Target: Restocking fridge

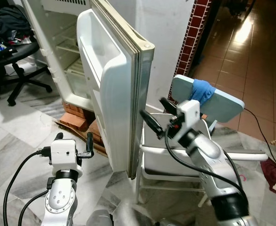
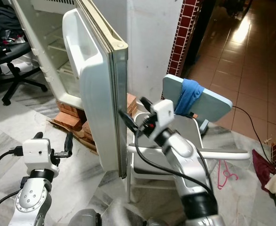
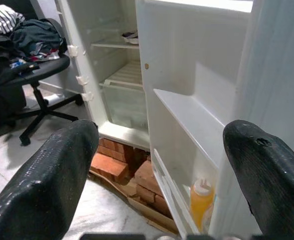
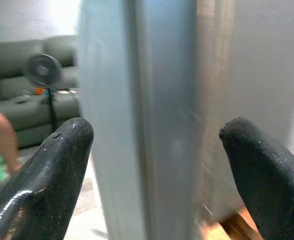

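My right arm reaches forward with its gripper spread, the 2 fingers just short of the outer edge of the fridge door; my left gripper is held low in front of the door's inner side, also spread and holding nothing. A white chair with a blue cloth stands just behind the door, an office chair sits left of the fridge, and bricks prop its base. A yellow bottle stands in the door's lowest shelf, beyond my left fingers.
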Available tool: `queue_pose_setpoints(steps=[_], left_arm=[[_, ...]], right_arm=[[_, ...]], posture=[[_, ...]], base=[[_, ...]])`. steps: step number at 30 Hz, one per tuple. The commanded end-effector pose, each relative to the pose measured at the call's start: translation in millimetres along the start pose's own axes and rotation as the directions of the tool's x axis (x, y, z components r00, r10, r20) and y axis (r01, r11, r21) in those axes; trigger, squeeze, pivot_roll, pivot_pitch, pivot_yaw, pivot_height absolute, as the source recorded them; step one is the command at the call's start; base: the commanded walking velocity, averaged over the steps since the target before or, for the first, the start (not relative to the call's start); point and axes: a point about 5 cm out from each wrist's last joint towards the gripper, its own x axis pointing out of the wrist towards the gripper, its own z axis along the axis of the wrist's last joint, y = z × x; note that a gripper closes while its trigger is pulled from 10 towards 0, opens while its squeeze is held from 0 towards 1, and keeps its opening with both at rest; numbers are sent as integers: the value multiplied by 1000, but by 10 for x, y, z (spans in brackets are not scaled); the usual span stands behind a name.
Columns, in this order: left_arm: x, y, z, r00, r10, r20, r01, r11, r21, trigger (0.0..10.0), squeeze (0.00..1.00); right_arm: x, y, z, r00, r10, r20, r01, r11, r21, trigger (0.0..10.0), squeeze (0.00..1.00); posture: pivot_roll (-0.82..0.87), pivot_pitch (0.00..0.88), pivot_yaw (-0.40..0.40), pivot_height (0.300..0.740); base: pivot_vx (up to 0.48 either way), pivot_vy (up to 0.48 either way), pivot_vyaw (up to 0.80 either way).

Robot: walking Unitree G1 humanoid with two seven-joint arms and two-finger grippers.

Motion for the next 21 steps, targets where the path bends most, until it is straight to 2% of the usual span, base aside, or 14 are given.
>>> queue_pose_setpoints(steps=[1,4,9,11,12,13,14,15,17,19,20,21], left_arm=[[10,18,-21,1000,-4,-17,4,1000,8,10000,0],[7,53,-10,1000,9,-13,-9,1000,15,10000,0],[-9,64,-5,1000,16,-11,-16,1000,20,10000,0],[-9,64,-5,1000,20,-11,-20,1000,21,10000,0],[-7,65,-4,1000,22,-10,-22,1000,21,10000,0],[-5,70,-1,1000,25,-9,-25,999,20,10000,0],[-5,72,-1,1000,26,-9,-26,999,20,10000,0],[-4,72,-2,1000,26,-9,-26,999,20,10000,0],[-1,73,-3,1000,25,-8,-25,1000,19,10000,0],[11,69,1,1000,19,-7,-19,1000,19,10000,0],[19,63,5,1000,13,-6,-13,1000,19,10000,0],[29,57,9,1000,6,-4,-6,1000,19,10000,0]], right_arm=[[75,35,13,1000,31,-1,-31,999,-12,10000,0],[229,81,56,997,76,-1,-75,996,-56,10000,0],[423,130,181,990,136,31,-135,990,-29,10000,0],[481,284,312,968,241,72,-243,969,33,10000,0],[458,444,442,925,361,121,-373,924,88,10000,0],[333,720,680,799,561,216,-600,768,224,10000,0],[250,804,771,736,627,255,-677,686,267,10000,0],[167,848,843,682,674,284,-731,621,283,10000,0],[32,871,921,614,725,313,-788,540,294,10000,0],[-96,819,934,588,744,319,-805,500,319,10000,0],[-141,777,904,595,744,305,-799,504,329,10000,0],[-189,715,837,631,732,258,-767,540,346,10000,0]], posture=[[135,63,-10,740],[157,64,-20,740],[177,63,-35,740],[182,62,-38,740],[182,61,-38,740],[181,60,-38,740],[181,60,-38,740],[178,58,-38,740],[174,58,-34,740],[167,59,-30,740],[160,60,-25,740],[154,61,-19,740]], base=[[0,0,0],[0,0,0],[0,0,0],[0,0,0],[0,0,0],[0,0,0],[0,0,0],[0,0,0],[0,0,0],[0,0,0],[0,0,0],[0,0,0]])
